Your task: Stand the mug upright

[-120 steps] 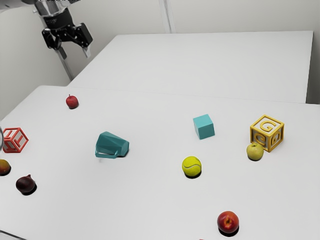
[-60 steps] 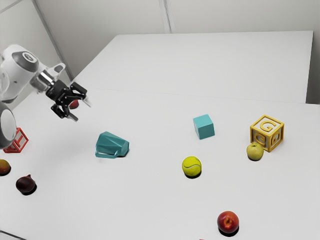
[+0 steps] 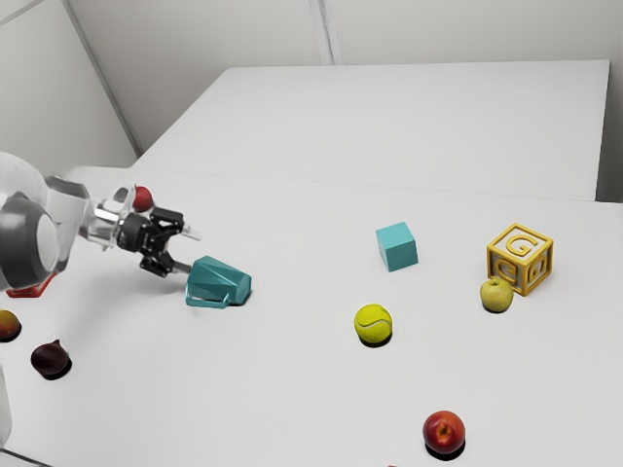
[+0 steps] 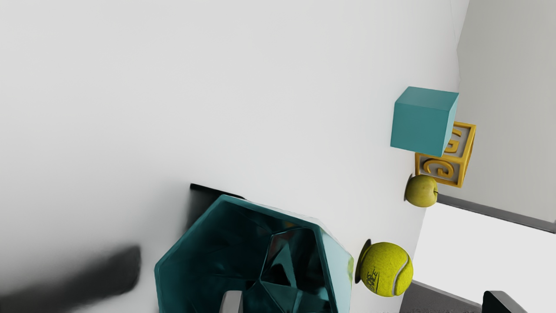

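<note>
The mug (image 3: pixel 216 280) lies on its side, mouth toward the gripper (image 3: pixel 194 252), whose fingers stand spread, one by the opening, likely to straddle the wall.

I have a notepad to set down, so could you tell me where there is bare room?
Bare: between the mug and teal cube, and between the dark fruit and tennis ball. Crowded: around the hand, and at the yellow-green apple and letter block.
</note>
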{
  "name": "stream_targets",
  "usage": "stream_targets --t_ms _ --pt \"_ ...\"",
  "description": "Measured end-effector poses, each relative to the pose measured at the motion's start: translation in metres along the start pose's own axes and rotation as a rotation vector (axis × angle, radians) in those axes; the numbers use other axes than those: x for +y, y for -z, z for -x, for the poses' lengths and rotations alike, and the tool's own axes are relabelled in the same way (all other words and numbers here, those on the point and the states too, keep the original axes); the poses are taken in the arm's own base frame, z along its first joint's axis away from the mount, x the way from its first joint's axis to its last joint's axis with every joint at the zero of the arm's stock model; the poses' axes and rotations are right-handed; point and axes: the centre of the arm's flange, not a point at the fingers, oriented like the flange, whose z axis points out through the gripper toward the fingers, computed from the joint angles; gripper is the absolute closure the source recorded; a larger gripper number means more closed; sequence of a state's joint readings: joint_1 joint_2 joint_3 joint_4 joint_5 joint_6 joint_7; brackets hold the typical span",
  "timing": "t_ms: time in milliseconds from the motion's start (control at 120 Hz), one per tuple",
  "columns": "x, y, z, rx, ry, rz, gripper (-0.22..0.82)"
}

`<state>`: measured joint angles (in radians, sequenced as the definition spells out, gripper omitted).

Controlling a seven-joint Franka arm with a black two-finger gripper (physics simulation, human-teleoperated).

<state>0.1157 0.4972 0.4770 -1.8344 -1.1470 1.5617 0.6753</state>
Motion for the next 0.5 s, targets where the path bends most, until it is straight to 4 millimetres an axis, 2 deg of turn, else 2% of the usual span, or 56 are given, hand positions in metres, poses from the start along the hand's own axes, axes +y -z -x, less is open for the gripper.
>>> stream_targets --t_ms 317,500 --pt "-0.019 -0.020 0.013 0.017 -0.065 0.102 0.00" --pt "-0.023 -0.034 0.019 0.016 -0.093 0.142 0.00"
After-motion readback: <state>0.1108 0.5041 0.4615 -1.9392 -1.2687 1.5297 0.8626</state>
